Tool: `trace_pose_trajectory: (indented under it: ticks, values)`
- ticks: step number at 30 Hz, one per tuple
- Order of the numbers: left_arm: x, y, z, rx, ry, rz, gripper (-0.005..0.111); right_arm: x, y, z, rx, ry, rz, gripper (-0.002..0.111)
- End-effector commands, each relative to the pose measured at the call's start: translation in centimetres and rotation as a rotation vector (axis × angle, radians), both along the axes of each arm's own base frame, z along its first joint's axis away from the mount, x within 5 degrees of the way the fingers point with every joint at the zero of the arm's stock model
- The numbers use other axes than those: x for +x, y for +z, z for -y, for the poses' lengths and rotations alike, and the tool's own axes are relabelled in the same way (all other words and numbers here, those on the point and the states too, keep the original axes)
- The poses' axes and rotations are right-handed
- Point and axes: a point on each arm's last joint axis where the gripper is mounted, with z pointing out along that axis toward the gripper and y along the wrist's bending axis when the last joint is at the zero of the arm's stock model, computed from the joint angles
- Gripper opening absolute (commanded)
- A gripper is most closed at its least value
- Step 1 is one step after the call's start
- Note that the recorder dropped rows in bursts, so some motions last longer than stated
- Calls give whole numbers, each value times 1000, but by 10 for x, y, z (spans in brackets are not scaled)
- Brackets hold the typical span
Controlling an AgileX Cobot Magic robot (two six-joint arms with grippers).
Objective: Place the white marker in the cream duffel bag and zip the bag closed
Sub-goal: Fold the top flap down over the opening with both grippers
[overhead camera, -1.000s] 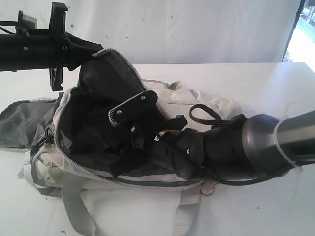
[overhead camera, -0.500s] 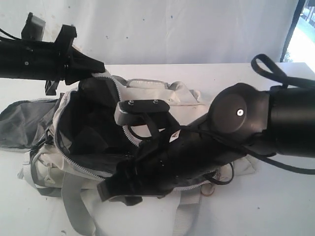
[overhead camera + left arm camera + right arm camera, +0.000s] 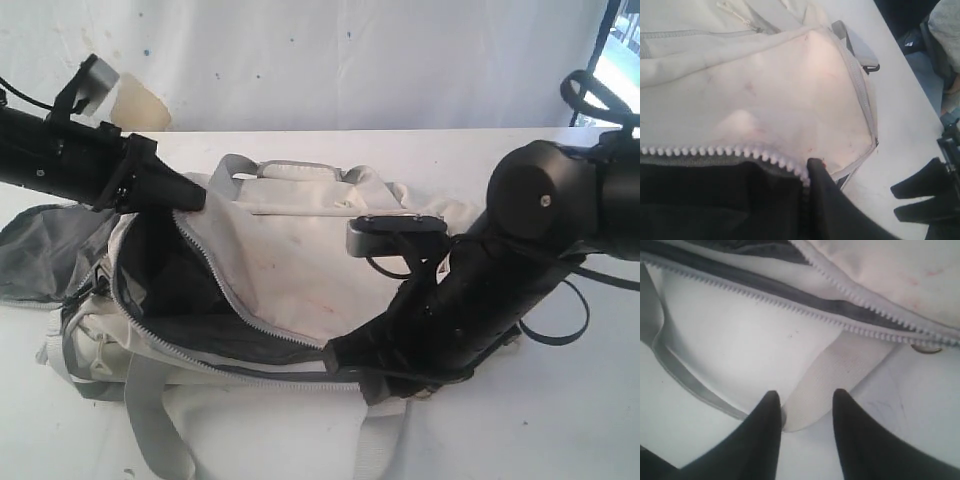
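The cream duffel bag (image 3: 290,260) lies on the white table, its top flap folded down over most of the opening. Dark lining (image 3: 170,290) still shows at the left end. My left gripper (image 3: 195,197) is shut on the flap's zipper edge (image 3: 740,152); one dark finger (image 3: 816,172) presses on the fabric. My right gripper (image 3: 340,352) hovers at the bag's front side, outside it. It is open (image 3: 805,397) over a webbing strap end (image 3: 840,370), holding nothing. The unzipped zipper teeth (image 3: 790,305) run past it. The white marker is hidden.
Grey webbing straps (image 3: 150,410) trail off the bag toward the table's front edge. A grey fabric panel (image 3: 40,250) spreads at the left. A metal ring (image 3: 926,349) hangs at the zipper's end. A white cloth backdrop (image 3: 350,60) stands behind.
My right arm has pulled out of the bag's opening and now sits at its front right. My left gripper has brought the raised flap down over the opening.
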Motion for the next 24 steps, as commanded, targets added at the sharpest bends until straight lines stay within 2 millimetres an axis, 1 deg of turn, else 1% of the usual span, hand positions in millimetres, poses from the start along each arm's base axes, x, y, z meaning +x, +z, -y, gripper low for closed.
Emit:
trace_pose_trajectory:
  ticks: [1, 3, 5, 7, 10, 12, 14, 17, 19, 22, 24]
  values:
    - [-3, -1, -1, 45, -46, 10, 3, 8, 2, 13, -7, -47, 0, 32]
    - [-4, -1, -1, 46, -55, 8, 12, 11, 2, 18, -8, -66, -1, 32]
    - [-4, 0, 0, 40, -66, 3, 25, 14, 2, 22, -9, -83, -5, 32]
    - [-5, 0, 0, 35, -76, -2, 41, 16, 1, 26, -11, -99, -9, 32]
    - [-6, -1, -1, 49, -85, -1, 61, 19, 1, 30, -12, -114, -13, 32]
    - [-7, -2, -1, 67, -94, 1, 72, 20, 1, 32, -13, -122, -15, 32]
    - [-7, -3, -3, 106, -116, 10, 75, 20, 1, 34, -16, -128, -19, 32]
    - [-6, -3, -9, 219, -130, -13, 75, 21, 1, 37, -21, -136, -27, 32]
    - [-3, 3, -16, 320, -102, -30, 75, 24, 1, 42, -23, -154, -29, 32]
    - [-1, 20, -29, 465, -4, -14, 75, 29, 1, 51, -27, -186, -24, 32]
    - [-2, 33, -34, 523, 42, 5, 75, 33, 1, 57, -30, -207, -22, 32]
